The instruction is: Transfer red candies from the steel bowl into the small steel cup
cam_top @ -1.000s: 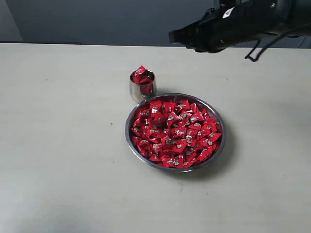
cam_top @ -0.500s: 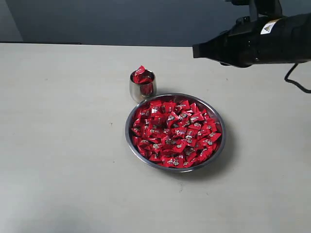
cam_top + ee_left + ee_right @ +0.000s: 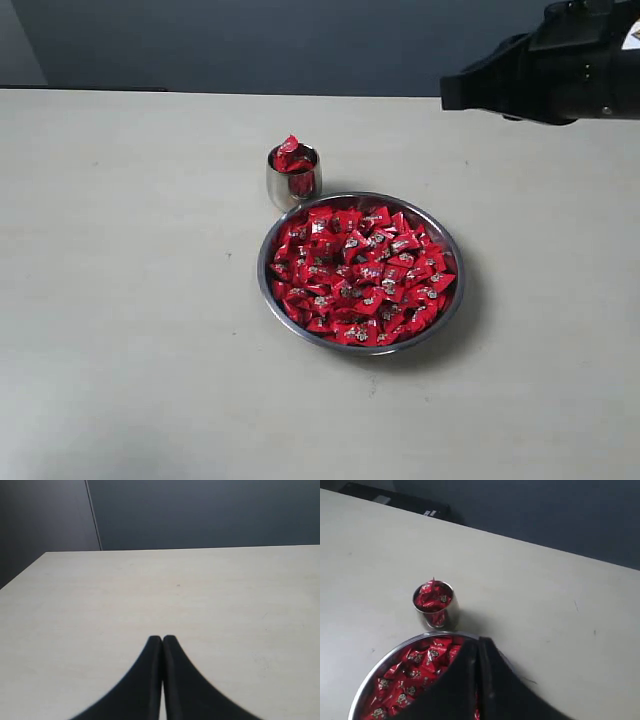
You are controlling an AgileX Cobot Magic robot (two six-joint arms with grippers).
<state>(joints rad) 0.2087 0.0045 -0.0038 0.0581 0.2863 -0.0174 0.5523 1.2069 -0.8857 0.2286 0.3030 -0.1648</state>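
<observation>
Since the earlier frame, the right end effector (image 3: 448, 93) has been drawn back toward the upper right corner of the exterior view, while bowl and cup are left where they were. Its matte black fingers are seen pressed together, with nothing held between them. The left end effector (image 3: 162, 639) is likewise closed, its tapered black tips meeting over bare tabletop (image 3: 130, 300) — a pale, matte, faintly speckled surface.

The steel bowl (image 3: 361, 349) is set near the middle of the tabletop. It is wide, shallow and round, with a thin shiny rim. It is heaped with red candies (image 3: 362, 275), small squarish sweets in glossy wrappers, each marked with a pale spot. In the right wrist view part of the bowl is covered by the closed fingers.

The small steel cup (image 3: 293, 188) — rounded and mirror-bright — is stood upright just beside the bowl's rim, at its upper left in the exterior view. Whether the two touch cannot be told. Candies are piled above its lip, one wrapper corner sticking up. A dark wall (image 3: 250, 40) is seen behind the tabletop.
</observation>
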